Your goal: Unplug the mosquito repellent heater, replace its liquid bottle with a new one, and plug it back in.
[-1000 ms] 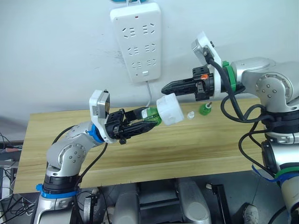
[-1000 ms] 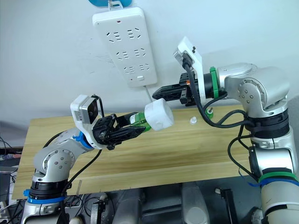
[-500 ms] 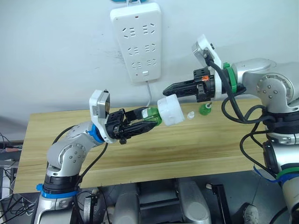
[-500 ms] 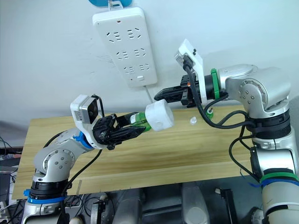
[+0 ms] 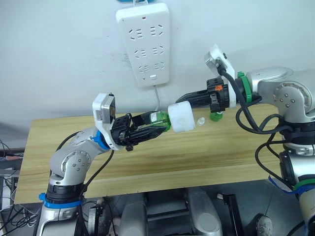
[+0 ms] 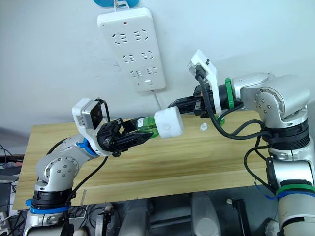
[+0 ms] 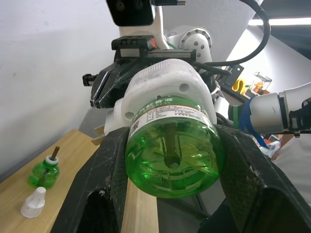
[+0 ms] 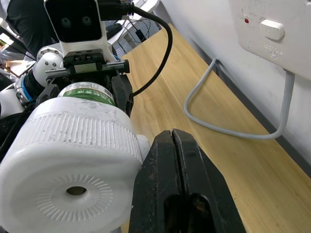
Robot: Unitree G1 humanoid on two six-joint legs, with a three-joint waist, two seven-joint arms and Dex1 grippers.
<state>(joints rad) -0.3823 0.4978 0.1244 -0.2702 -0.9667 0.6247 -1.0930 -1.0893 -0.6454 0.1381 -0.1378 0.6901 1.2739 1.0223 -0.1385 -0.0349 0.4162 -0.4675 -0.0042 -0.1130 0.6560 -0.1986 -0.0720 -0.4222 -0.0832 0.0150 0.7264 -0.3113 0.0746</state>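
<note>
Two hands meet above the middle of the long pale wooden desk (image 5: 162, 162). At 9 o'clock of the meeting point, the left hand (image 5: 147, 129) has its black fingers closed on a round translucent green plastic bottle (image 5: 158, 123); the left wrist view shows that bottle's base (image 7: 171, 158) gripped between both pads, with a dark wick running down its centre. Its neck is seated in the small white rounded-cube plastic heater (image 5: 181, 117), held clear of the desk. At 3 o'clock of the heater, the right hand (image 6: 173, 104) has its fingers pressed together with nothing between them, the tips just beside the heater's body (image 8: 73, 160). Farther toward 3 o'clock, on the desk's far edge, stands a capless green bottle with a brown wick (image 7: 43, 171), and a small whitish screw cap (image 5: 201, 121) lies beside it. At 12 o'clock a long white power strip (image 5: 144, 42) hangs on the wall, its cable dropping behind the desk
</note>
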